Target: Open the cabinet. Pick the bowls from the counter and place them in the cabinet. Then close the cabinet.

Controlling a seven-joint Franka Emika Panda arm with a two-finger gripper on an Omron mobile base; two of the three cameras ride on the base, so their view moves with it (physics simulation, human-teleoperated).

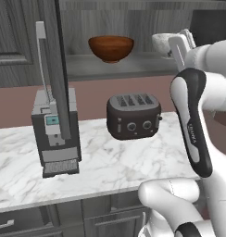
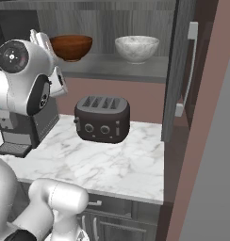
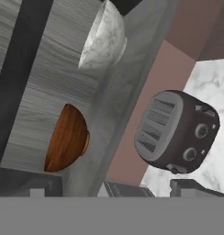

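Observation:
The cabinet (image 1: 110,67) stands open. Its left door (image 1: 54,60) and right door (image 2: 178,70) are both swung out, each showing a long silver handle. Both bowls sit upright on its shelf, a gap between them: the reddish-brown bowl (image 1: 111,47) (image 2: 71,46) (image 3: 65,140) on the left and the pale grey-white bowl (image 2: 136,48) (image 3: 102,39) on the right. In the left base view the white bowl (image 1: 160,42) is partly hidden behind my hand. My gripper (image 1: 182,39) (image 2: 41,37) (image 3: 114,188) hangs open and empty at shelf height, in front of the cabinet and clear of the bowls.
A black toaster (image 1: 133,115) (image 2: 102,118) (image 3: 178,131) stands on the marble counter (image 1: 110,166) below the shelf. To its left is a coffee machine (image 1: 57,134) (image 2: 22,129), partly behind the open left door. Dark drawer fronts (image 1: 105,217) run under the counter.

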